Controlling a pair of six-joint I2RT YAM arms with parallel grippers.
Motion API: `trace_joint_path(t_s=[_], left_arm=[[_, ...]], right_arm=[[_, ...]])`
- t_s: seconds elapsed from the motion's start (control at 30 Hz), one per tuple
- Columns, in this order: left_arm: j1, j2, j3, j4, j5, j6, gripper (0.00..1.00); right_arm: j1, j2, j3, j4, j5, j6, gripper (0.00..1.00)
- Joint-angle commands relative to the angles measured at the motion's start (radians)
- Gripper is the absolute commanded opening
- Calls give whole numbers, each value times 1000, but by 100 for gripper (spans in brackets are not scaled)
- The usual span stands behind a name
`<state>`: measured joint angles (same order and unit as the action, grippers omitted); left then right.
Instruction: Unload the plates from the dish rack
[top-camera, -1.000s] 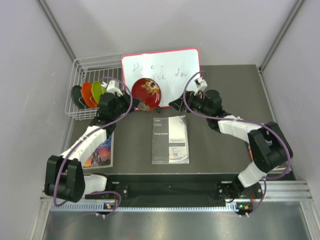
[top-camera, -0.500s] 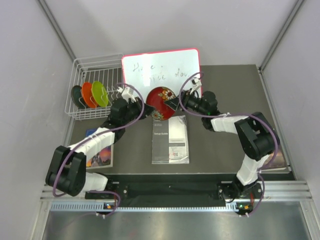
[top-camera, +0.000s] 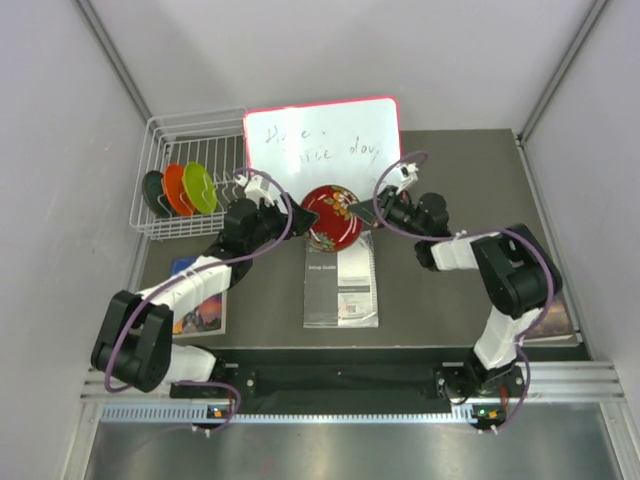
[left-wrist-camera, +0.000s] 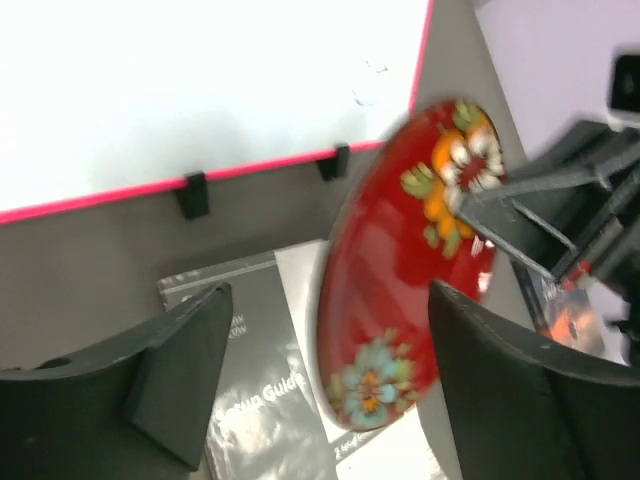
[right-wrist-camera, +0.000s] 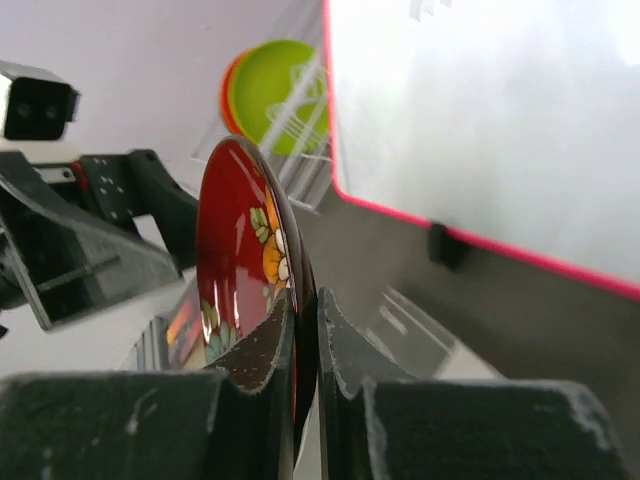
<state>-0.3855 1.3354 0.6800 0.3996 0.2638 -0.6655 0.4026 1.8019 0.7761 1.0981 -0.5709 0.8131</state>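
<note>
Landmark: whiteboard (top-camera: 322, 150), upright at the far side of the table (top-camera: 265, 290).
Left of it, just beside: dish rack (top-camera: 190, 125), three plates (top-camera: 180, 188) on edge in its near half.
Before it, centre: fourth plate (top-camera: 333, 217) on edge, over the far end of the booklet (top-camera: 341, 285). My right gripper (right-wrist-camera: 306, 325) pinches its right rim; my left gripper (top-camera: 293, 215) sits just left.
Before-left of it: book (top-camera: 200, 305), partly under my left arm (top-camera: 185, 285).

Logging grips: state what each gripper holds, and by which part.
Right gripper pinches the red floral plate by its rim; left gripper open, holding nothing.
</note>
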Motion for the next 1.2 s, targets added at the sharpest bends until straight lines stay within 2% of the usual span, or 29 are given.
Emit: trace_joint_path(t_s=[0.0, 0.03, 0.07, 0.23, 0.3, 0.47, 0.63, 0.83, 0.93, 1.03, 1.17], left_arm=[[-3, -33, 84, -63, -175, 189, 91], [-4, -53, 90, -93, -219, 208, 99], [-4, -68, 93, -103, -324, 227, 99], [2, -160, 101, -122, -572, 386, 99], [3, -166, 125, -128, -700, 440, 99], [84, -125, 184, -146, -784, 500, 99], [242, -81, 220, -151, -671, 449, 99], [344, -21, 227, -154, -592, 411, 99], [365, -5, 219, -142, -549, 391, 99], [376, -5, 207, -136, -517, 386, 99], [379, 21, 208, -133, -520, 383, 99]], right_arm=[[-125, -246, -92, -105, 148, -79, 0], [-172, -336, -103, -230, 178, -106, 0], [-195, -381, -121, -285, 202, -130, 0], [-368, -620, -115, -611, 356, -265, 0], [-421, -653, -91, -742, 410, -299, 0], [-564, -610, -45, -820, 443, -293, 0], [-628, -428, 14, -781, 413, -264, 0], [-651, -137, 164, -690, 286, -227, 0], [-654, -22, 253, -685, 212, -230, 0], [-656, 51, 334, -714, 209, -262, 0], [-656, 73, 344, -794, 280, -261, 1]])
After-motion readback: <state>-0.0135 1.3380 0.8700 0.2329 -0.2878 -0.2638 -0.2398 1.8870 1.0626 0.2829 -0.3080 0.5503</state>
